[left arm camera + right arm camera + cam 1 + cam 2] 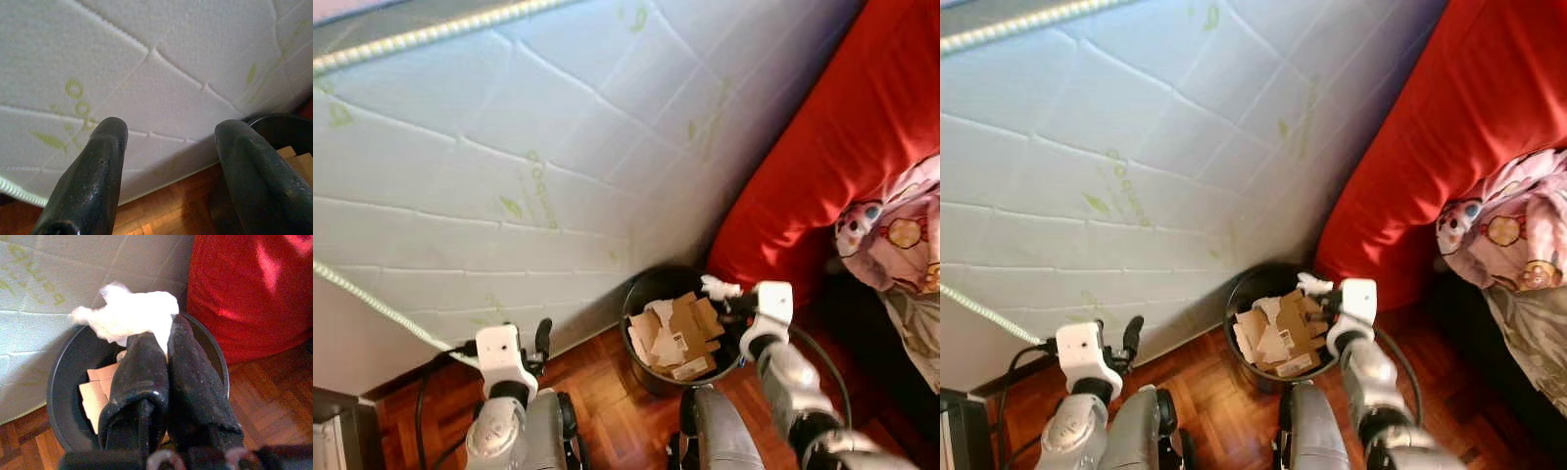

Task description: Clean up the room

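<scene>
White crumpled tissue [128, 313] pinched in right pincer [729, 293], held over rim of black bin [637, 294] part-filled with cardboard scraps [675, 338]. Advised: release only once wad is centred over opening. Left pincer [171, 142] spread wide, empty, near mattress [509, 147].

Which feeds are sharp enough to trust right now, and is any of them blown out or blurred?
Left eye view: evenly lit, bin readable. Right wrist view: white tissue overexposed, right hand fingers soft up close. Left wrist view: left hand fingers fairly sharp, mattress clear.
</scene>
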Available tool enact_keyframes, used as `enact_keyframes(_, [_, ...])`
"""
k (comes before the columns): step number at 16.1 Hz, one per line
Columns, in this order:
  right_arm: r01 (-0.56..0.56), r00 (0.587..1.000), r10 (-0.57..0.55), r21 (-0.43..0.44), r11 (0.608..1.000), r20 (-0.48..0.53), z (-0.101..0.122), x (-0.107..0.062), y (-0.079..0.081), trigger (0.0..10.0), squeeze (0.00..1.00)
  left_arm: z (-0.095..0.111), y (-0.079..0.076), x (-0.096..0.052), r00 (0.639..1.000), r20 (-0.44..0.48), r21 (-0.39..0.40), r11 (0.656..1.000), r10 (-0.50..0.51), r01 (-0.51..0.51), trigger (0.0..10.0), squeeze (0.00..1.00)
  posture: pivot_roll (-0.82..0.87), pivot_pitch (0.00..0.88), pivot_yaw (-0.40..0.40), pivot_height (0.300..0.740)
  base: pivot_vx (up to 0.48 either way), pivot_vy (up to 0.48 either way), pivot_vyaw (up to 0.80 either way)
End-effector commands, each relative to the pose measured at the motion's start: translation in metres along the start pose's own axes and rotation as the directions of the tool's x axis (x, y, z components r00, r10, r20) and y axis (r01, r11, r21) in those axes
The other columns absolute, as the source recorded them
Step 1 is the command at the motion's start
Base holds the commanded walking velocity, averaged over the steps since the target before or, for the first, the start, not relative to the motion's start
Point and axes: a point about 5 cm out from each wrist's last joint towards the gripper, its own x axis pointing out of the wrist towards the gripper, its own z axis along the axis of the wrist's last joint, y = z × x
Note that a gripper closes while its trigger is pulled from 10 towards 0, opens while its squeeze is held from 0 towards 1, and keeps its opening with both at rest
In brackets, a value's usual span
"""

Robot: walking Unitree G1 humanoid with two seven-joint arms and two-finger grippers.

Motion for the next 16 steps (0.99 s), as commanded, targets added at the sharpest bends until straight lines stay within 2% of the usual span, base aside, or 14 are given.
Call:
enact_keyframes(1, [0.007,0.999,-0.007,0.003,1.000,-0.035,0.002,0.003,0.000,10.0,0.00,0.002,-0.002,-0.002,1.000,-0.003,-0.007,1.000,-0.006,0.006,10.0,0.00,-0.02,0.334,-0.025,0.622,0.000,0.000,0.00])
enact_keyframes(4, [-0.003,0.999,0.004,0.012,1.000,-0.054,0.019,0.013,0.006,10.0,0.00,0.012,-0.006,-0.001,1.000,0.022,-0.006,1.000,-0.016,0.016,10.0,0.00,0.01,0.367,-0.023,0.622,0.000,0.000,0.00])
enact_keyframes(5, [-0.012,0.998,0.014,0.026,1.000,-0.068,0.018,0.014,0.008,10.0,0.00,0.013,-0.006,-0.002,1.000,0.025,-0.005,1.000,-0.017,0.017,10.0,0.00,0.02,0.374,-0.024,0.622,0.000,0.000,0.00])
enact_keyframes(7, [-0.069,0.986,0.055,-0.087,0.994,-0.158,0.010,0.014,0.018,10.0,0.00,0.018,-0.009,-0.010,0.999,0.029,-0.002,1.000,-0.016,0.016,10.0,0.00,0.05,0.404,-0.019,0.622,0.000,0.000,0.00])
enact_keyframes(10, [-0.033,0.981,0.020,-0.069,0.997,-0.191,0.004,0.013,0.016,10.0,0.00,0.019,-0.009,-0.017,1.000,0.020,-0.003,1.000,-0.016,0.016,10.0,0.00,0.06,0.426,-0.021,0.622,0.000,0.000,0.00])
enact_keyframes(11, [-0.031,0.978,0.014,-0.076,0.997,-0.207,0.000,0.011,0.015,10.0,0.08,0.019,-0.010,-0.022,1.000,0.012,-0.006,1.000,-0.013,0.013,10.0,0.00,0.07,0.442,-0.018,0.622,0.000,0.000,0.00])
enact_keyframes(12, [-0.030,0.978,0.014,-0.077,0.997,-0.209,0.000,0.011,0.015,10.0,0.63,0.019,-0.010,-0.023,1.000,0.009,-0.006,1.000,-0.013,0.014,10.0,0.00,0.07,0.442,-0.018,0.622,0.000,0.000,0.00])
enact_keyframes(13, [-0.028,0.978,0.010,-0.084,0.996,-0.210,-0.001,0.011,0.014,10.0,0.86,0.019,-0.010,-0.024,1.000,0.004,-0.006,1.000,-0.016,0.016,10.0,0.00,0.07,0.444,-0.017,0.622,0.000,0.000,0.00])
enact_keyframes(16, [-0.011,0.978,-0.008,-0.090,0.996,-0.207,-0.001,0.010,0.011,10.0,0.85,0.019,-0.013,-0.026,1.000,-0.014,-0.011,1.000,-0.022,0.022,10.0,0.00,0.06,0.448,-0.019,0.622,0.000,0.000,0.00])
